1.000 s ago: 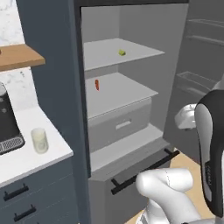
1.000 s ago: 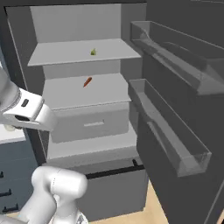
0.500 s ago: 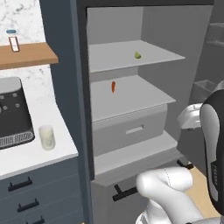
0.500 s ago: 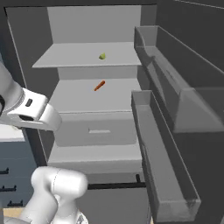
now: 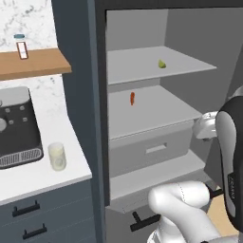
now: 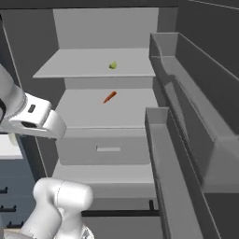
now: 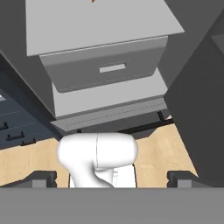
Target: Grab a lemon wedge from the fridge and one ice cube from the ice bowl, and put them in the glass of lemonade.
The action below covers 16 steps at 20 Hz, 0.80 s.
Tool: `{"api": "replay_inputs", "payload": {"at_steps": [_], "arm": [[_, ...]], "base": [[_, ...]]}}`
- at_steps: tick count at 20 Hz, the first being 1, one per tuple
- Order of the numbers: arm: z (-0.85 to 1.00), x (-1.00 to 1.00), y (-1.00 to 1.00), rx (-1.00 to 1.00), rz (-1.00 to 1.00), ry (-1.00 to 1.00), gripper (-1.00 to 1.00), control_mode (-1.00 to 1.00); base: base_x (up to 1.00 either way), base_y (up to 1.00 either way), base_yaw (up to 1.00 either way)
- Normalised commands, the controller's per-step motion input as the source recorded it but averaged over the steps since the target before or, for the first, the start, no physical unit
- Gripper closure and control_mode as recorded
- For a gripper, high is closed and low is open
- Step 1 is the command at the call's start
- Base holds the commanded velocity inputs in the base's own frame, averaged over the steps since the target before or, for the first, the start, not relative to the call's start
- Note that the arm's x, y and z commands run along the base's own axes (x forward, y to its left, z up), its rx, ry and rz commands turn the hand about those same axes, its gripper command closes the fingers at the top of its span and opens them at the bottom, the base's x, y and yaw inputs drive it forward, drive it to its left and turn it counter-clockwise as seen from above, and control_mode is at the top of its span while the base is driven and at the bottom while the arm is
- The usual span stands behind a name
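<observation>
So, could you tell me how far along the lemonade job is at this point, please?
Done: the fridge stands open. In hand: nothing; the end effector is open and empty, pointing at the drawer. Left: the lemon wedge lies on the top shelf, the glass of lemonade waits on the counter, and the ice cube step remains.

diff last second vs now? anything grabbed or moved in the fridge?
Only the base drove, so both base views shifted toward the open fridge; the things did not move. Nothing grabbed: gripper stays open and empty. Lemon wedge still on the top shelf, orange stick on the shelf below, glass on the counter.
</observation>
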Motion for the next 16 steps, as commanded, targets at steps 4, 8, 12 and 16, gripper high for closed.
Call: {"api": "replay_inputs", "payload": {"at_steps": [4, 8, 12, 16], "arm": [[0.00, 0.00, 0.00, 0.00, 0.00, 0.00, -1.00, 1.00], [0.00, 0.00, 0.00, 0.00, 0.00, 0.00, -1.00, 1.00], [0.00, 0.00, 0.00, 0.00, 0.00, 0.00, -1.00, 1.00], [0.00, 0.00, 0.00, 0.00, 0.00, 0.00, -1.00, 1.00]], "base": [[0.81, -0.22, 0.00], [0.48, -0.59, 0.06], [0.50, -0.12, 0.04], [0.02, -0.56, 0.00]]}}
